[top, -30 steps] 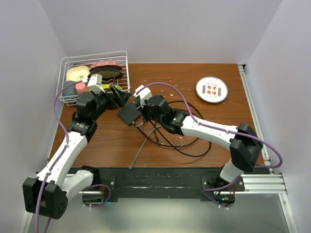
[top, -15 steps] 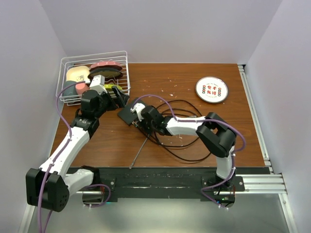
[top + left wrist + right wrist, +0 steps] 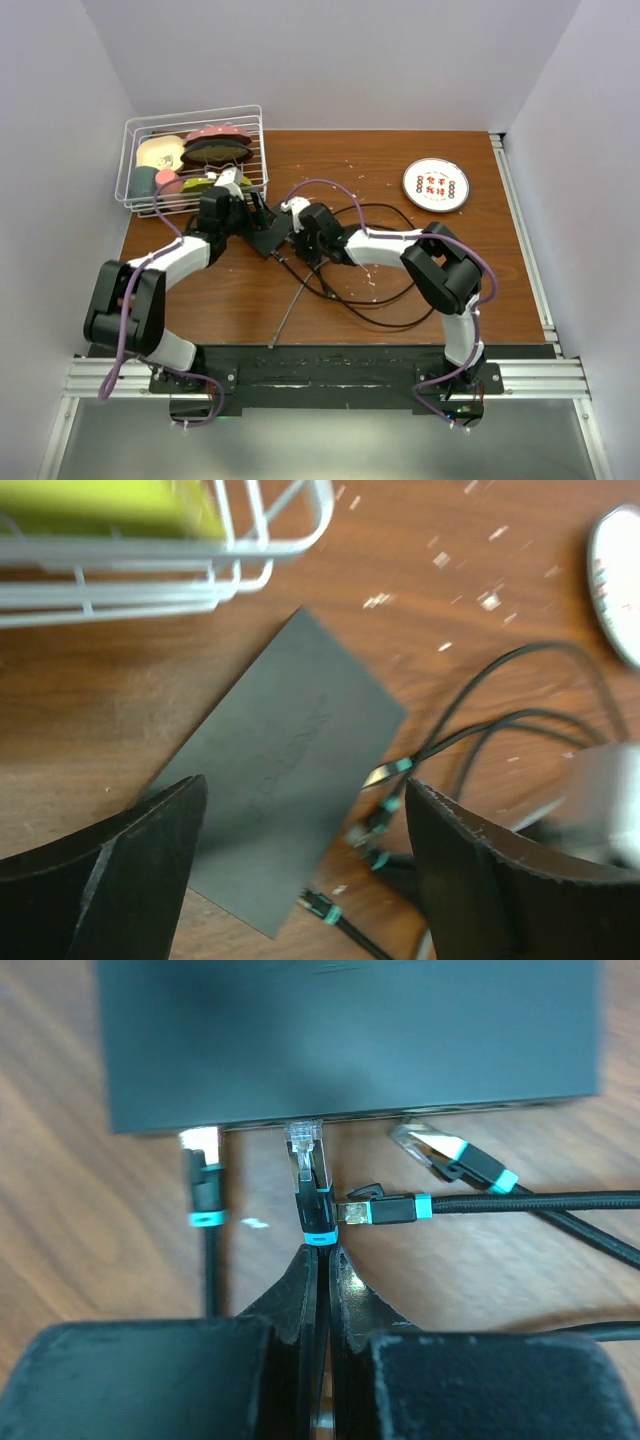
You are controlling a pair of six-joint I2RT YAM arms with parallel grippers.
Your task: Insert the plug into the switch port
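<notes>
The right gripper [image 3: 320, 1260] is pinched tight on the plug [image 3: 308, 1165] by its cord, and the plug's clear tip meets the black box's [image 3: 350, 1030] near edge at the switch port [image 3: 303, 1125]. The left gripper [image 3: 305, 805] stands wide apart above that box, holding nothing.

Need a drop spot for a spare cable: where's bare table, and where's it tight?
Free: back strip between wire basket and white disc; right side in front of the disc, past the cables. Tight: around the black box, where left gripper, right gripper and plug meet.
</notes>
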